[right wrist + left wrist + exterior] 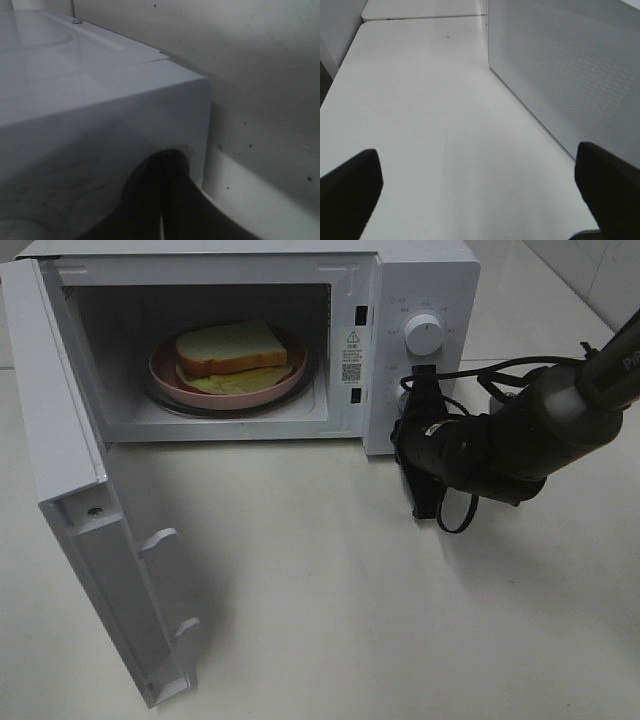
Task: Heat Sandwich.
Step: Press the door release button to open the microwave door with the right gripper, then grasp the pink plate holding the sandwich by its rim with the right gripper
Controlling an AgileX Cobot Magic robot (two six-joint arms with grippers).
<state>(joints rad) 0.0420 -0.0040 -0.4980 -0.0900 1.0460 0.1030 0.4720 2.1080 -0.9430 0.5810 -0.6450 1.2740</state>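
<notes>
The sandwich (232,348), white bread over pale yellow-green filling, lies on a round pink plate (165,375) inside the open microwave (420,280). Its door (90,540) is swung wide open to the left. My right gripper (403,435) is shut with nothing in it, its tips against the lower part of the microwave's control panel below the dial (424,335). In the right wrist view, the shut fingers (167,165) press on the white casing (100,100). In the left wrist view, my left gripper (480,200) is open above the bare table, holding nothing. It is outside the high view.
A white perforated panel of the microwave (570,75) stands close beside the left gripper. The white table (330,590) stretches in front of the oven. Black cables (490,375) loop off the right arm near the oven's right side.
</notes>
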